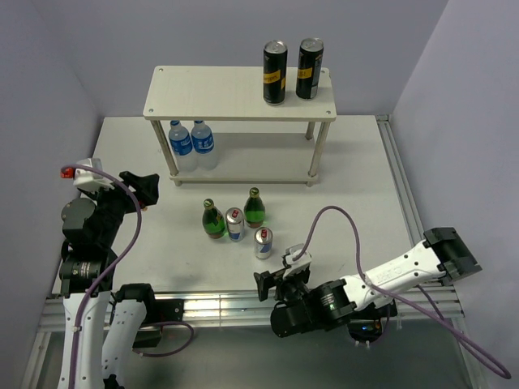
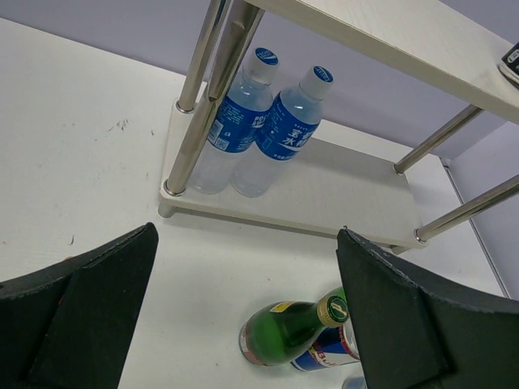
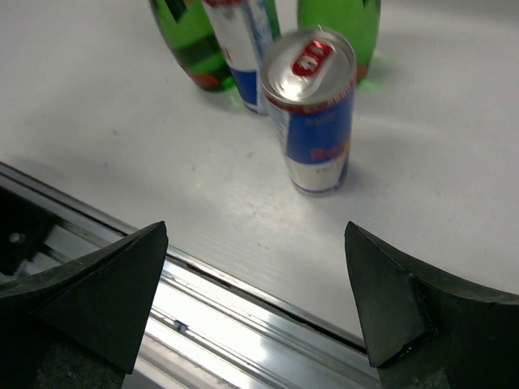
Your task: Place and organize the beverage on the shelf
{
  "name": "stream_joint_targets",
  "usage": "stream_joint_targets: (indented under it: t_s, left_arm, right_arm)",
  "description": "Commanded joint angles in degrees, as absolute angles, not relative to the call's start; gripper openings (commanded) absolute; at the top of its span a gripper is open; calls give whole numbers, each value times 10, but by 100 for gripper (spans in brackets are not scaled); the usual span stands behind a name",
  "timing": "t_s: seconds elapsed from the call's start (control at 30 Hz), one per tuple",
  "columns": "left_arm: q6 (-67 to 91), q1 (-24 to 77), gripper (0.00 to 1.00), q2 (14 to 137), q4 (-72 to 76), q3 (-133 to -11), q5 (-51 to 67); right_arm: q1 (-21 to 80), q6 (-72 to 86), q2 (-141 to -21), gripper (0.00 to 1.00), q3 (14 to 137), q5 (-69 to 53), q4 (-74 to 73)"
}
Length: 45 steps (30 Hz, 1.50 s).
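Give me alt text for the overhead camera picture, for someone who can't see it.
Two black cans stand on the top board of a two-tier shelf, two water bottles on its lower board. On the table in front cluster two green bottles and two silver-and-blue cans. The left gripper and right gripper are open and empty.

We see the left arm (image 1: 81, 235) built of white shell links and round black joint housings, its wrist capped by a white block with a small red tip (image 1: 68, 172). A lilac left cable (image 1: 138, 217) runs along it. The right arm (image 1: 397, 271) has a white forearm, a boxy black joint at its far right end and black housings near the wrist, with a lilac right cable (image 1: 332, 208) of its own. The left gripper (image 1: 148, 189) and right gripper (image 1: 266, 285) carry matte black, wedge-shaped fingers (image 3: 97, 284).
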<state>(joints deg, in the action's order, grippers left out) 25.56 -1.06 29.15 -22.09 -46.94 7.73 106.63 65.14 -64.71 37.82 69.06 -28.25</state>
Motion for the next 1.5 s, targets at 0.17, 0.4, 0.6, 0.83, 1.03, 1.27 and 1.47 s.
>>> stream_joint_targets:
  t_s: [0.17,0.4,0.6,0.83,1.03,1.27,1.47]
  left_arm:
    - [249,-14,99,298,-204,-466,95]
    - [249,-14,99,297,-203,-464,93]
    - [248,-13,99,298,-203,-466,96]
    - [248,-14,99,297,-203,-465,97]
    - [247,-14,99,298,-200,-465,101]
    - [247,-15,99,300,-200,-465,105]
    - [247,-15,99,300,-200,-465,105]
  right_arm:
    - [967,668,-611,96,264,597,-134]
    - [897,562,-652,96,244,570,-5]
    - [861,519,-683,96,239,548,70]
    - [813,455,-761,96,241,538,177]
    - [795,429,-857,91,255,600,247]
    - [791,411,-926,61,270,642,301]
    - [792,389,-901,6,290,657,269]
